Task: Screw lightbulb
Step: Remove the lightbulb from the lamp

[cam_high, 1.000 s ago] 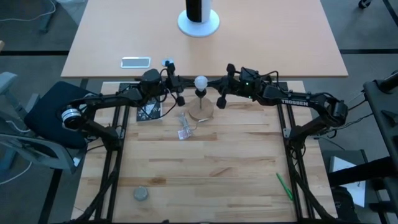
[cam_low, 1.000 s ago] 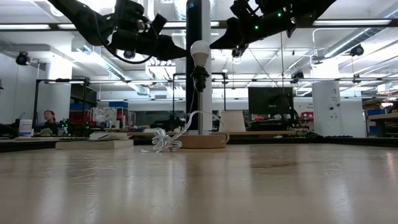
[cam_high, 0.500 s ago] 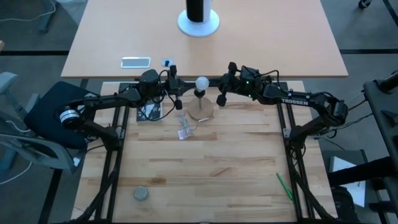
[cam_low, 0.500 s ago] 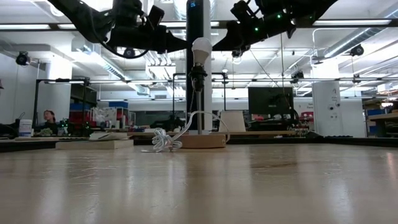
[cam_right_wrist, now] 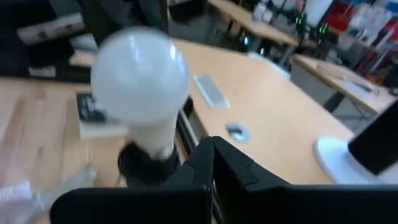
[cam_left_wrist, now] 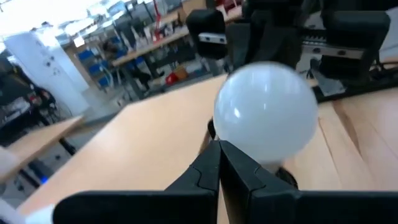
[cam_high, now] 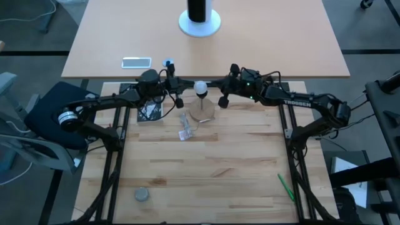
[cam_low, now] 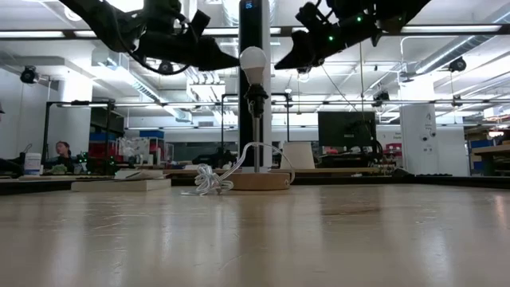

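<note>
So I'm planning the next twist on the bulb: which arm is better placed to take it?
Either one. In the low view the left gripper reaches right beside the lightbulb, fingers shut; the right gripper, also shut, is about as close on the other side. Neither grips it yet.

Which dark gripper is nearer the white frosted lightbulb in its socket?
Neither is clearly nearer: in the low view both shut tips sit about equally close to the lightbulb globe, one on each side.
</note>
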Tool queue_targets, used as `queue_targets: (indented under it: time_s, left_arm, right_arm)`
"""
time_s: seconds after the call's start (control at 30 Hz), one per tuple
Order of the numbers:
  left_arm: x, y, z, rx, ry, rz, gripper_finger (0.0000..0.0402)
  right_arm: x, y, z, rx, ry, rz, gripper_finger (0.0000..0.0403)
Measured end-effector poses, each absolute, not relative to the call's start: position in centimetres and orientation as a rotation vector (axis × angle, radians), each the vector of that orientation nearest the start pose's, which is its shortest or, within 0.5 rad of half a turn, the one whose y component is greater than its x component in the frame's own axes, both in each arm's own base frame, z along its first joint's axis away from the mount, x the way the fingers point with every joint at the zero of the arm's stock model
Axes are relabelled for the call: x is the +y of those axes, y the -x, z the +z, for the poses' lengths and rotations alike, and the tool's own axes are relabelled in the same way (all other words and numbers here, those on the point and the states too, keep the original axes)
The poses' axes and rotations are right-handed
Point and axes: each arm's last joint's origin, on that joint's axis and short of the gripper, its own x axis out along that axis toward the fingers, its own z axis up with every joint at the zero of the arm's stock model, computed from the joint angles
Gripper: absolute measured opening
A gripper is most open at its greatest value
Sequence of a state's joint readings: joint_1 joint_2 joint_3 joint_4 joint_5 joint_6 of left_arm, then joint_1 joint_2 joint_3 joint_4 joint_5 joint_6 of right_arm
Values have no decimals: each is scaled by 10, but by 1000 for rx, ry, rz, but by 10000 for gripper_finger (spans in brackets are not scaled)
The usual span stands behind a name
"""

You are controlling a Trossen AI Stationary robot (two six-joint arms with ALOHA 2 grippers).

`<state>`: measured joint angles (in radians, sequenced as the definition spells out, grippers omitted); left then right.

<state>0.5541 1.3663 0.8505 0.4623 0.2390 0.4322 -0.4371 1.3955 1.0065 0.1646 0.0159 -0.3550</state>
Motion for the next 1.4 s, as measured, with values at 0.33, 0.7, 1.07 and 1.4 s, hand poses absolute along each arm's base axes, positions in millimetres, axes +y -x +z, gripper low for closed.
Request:
queue_targets:
  time_s: [0.33,0.7,1.07,1.4]
  left_arm:
    - [154,-262,276,234,-350,274,0]
    - [152,-263,276,213,-336,234,0]
    - [151,-263,277,196,-338,186,0]
    - [151,-263,278,188,-367,187,0]
  right_arm:
    - [-139,-295,284,365,266,-274,0]
    - [-143,-304,278,327,256,-280,56]
    - [-141,-307,285,249,274,-250,203]
    - [-142,-318,277,217,285,-232,257]
